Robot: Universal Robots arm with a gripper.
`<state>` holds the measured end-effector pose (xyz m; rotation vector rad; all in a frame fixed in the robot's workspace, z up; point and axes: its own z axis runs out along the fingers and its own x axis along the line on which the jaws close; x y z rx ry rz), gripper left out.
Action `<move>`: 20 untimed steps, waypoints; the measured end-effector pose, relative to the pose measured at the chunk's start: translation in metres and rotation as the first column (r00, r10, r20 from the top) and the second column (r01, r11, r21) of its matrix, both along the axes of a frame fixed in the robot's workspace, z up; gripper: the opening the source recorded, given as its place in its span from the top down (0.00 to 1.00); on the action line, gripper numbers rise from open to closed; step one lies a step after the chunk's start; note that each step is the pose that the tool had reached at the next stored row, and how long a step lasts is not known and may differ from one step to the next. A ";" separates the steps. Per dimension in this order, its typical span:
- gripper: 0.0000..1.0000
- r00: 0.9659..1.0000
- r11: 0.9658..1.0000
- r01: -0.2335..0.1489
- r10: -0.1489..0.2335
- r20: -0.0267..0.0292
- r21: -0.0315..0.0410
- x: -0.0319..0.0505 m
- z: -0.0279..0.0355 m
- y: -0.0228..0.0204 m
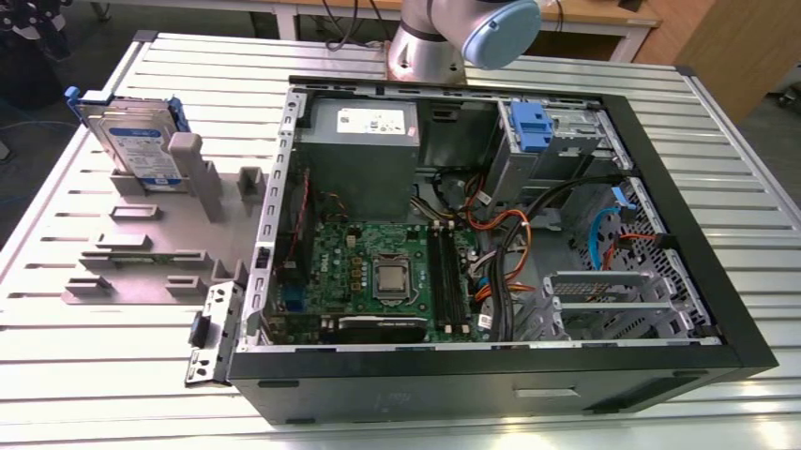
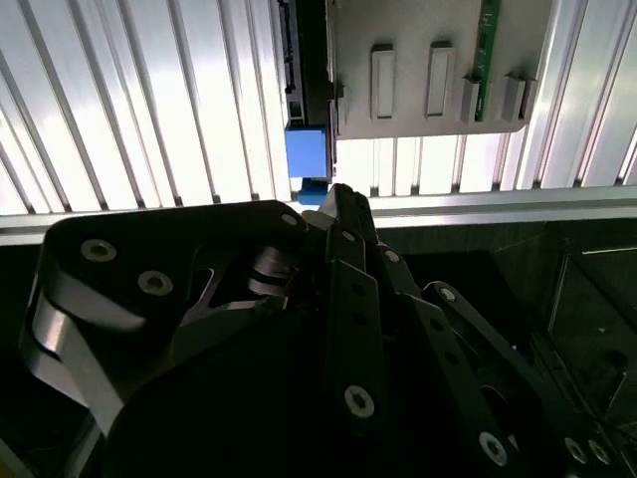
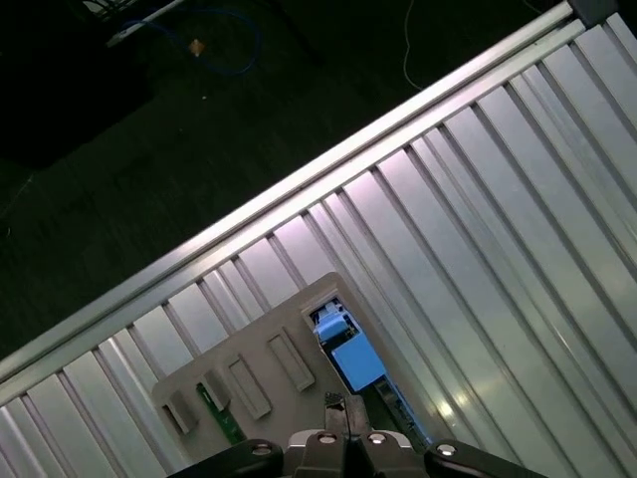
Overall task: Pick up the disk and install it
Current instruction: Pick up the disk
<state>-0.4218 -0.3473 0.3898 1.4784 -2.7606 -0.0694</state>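
The disk [image 1: 135, 141], a silver drive with a white-and-blue label in a blue carrier, stands on edge in a grey holder [image 1: 150, 253] on the exterior view's left. In both wrist views I look down on its blue carrier [image 2: 306, 151] [image 3: 353, 360] from above. My gripper [image 2: 334, 194] [image 3: 336, 406] hangs over it, well apart from it, with the fingers closed together and nothing between them. The arm's elbow [image 1: 482, 28] shows at the far edge of the table.
An open computer case [image 1: 501, 370] lies right of the holder, with a grey power supply box [image 1: 363, 131], a motherboard [image 1: 388, 272], cables, and a silver cage with a blue latch [image 1: 532, 127]. The grey holder also carries a green memory stick [image 3: 221, 413]. The ribbed table's edge [image 3: 299, 189] runs close by.
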 end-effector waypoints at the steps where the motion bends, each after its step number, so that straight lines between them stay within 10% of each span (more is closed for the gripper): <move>1: 0.89 1.000 1.000 -0.004 0.004 0.000 0.000 0.0000 0.0000 0.0000; 20: 0.89 0.998 0.998 -0.057 0.057 0.000 0.000 -0.0006 0.0000 0.0000</move>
